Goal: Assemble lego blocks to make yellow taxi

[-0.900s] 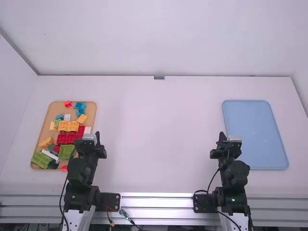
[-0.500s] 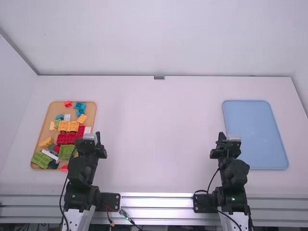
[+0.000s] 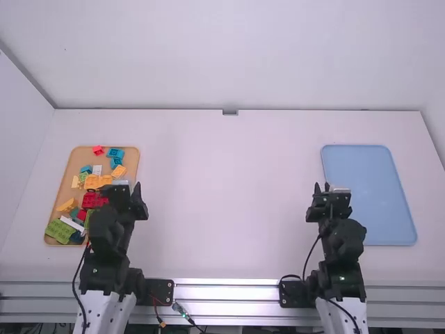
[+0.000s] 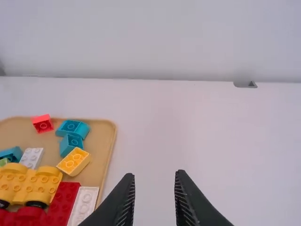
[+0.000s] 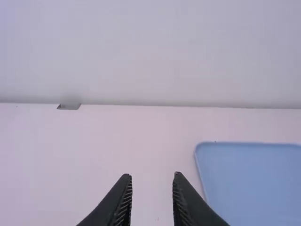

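Note:
In the high view my left gripper (image 3: 131, 188) is over the right side of the brick tray, and my right gripper (image 3: 322, 188) is by the blue tray's left edge. The left wrist view has the left gripper (image 4: 155, 176) open with nothing between its fingers; likewise open and unladen is the right gripper (image 5: 152, 178) in the right wrist view. Yellow wheeled pieces (image 4: 30, 183), a loose yellow brick (image 4: 74, 161), a red brick (image 4: 64, 202) and a white brick (image 4: 84, 207) lie on the tan tray (image 4: 111, 136). The left arm hides part of that tray in the high view.
The blue tray (image 3: 368, 188) lies at the table's right with nothing on it. Green bricks (image 3: 61, 230) and turquoise bricks (image 3: 115, 153) share the tan tray. White walls (image 3: 222, 56) stand behind and left of the table.
The left arm has swung slightly left and its gripper has risen or moved forward a little. My right gripper has also shifted slightly away from the camera. The bricks have stayed put.

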